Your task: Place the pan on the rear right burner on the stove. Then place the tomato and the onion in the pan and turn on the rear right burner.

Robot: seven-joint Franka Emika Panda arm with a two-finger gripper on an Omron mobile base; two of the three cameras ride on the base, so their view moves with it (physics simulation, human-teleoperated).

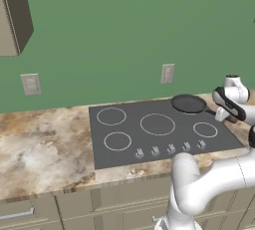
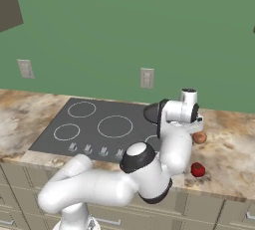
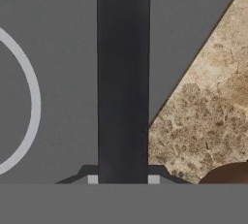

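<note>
Pan (image 1: 188, 103) sits on the stove (image 1: 149, 144) at its rear right corner, over the rear right burner, its black handle (image 3: 122, 77) running out toward the worktop (image 2: 229, 149). The jaws (image 1: 225, 116) are shut on that handle, which passes straight between the tips in the hand view. Onion (image 2: 199, 137) and tomato (image 2: 198, 169) lie on the worktop right of the stove, apart from each other.

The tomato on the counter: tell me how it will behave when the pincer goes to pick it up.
The tomato looks like a small glossy ball, so it may slip between narrow fingertips. Being round on a flat counter, it would probably roll if nudged off-centre. It sits apart from the onion, so a collision seems unlikely.
</note>
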